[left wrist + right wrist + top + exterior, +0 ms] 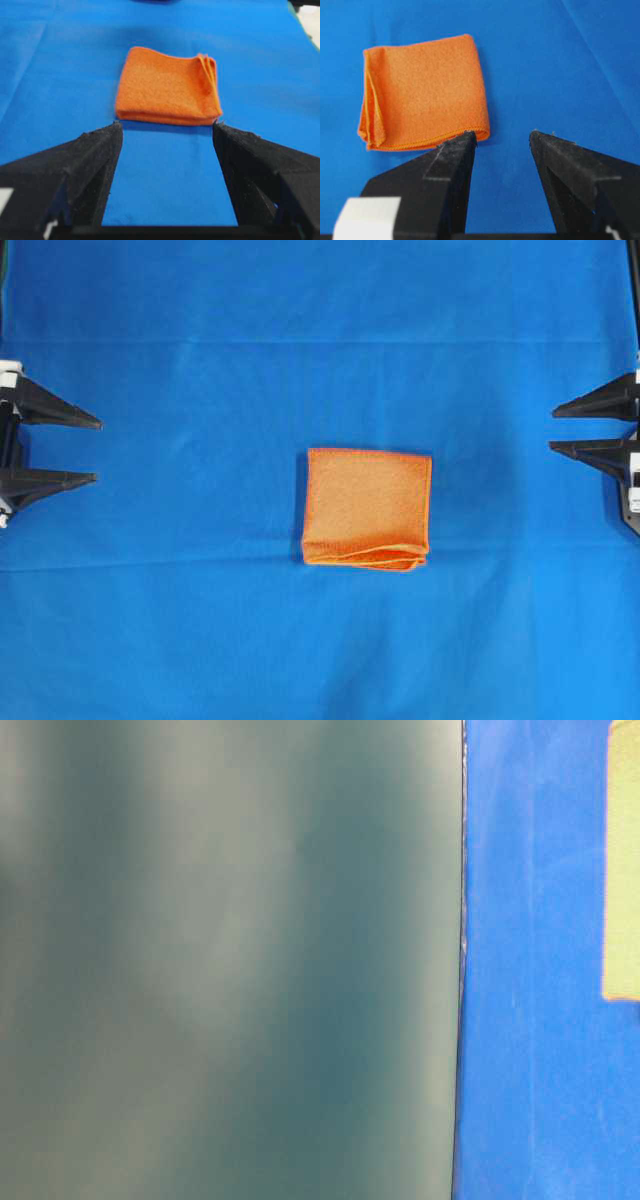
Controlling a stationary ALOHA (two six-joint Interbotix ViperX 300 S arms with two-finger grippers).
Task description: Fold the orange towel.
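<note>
At the left edge, the left claw [98, 450] points level toward the middle, released and empty. The folded orange towel [367, 508] lies on the blue table [200, 620], well apart between both claws. The right claw [552, 430] mirrors it, released.

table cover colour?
Solid bright blue cloth under the orange towel; clearest in the overhead view.

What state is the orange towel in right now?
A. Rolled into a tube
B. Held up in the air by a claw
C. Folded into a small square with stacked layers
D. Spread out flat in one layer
C: the towel lies on the blue cloth as a compact square, its stacked layer edges showing along one side, with neither claw touching it.
</note>
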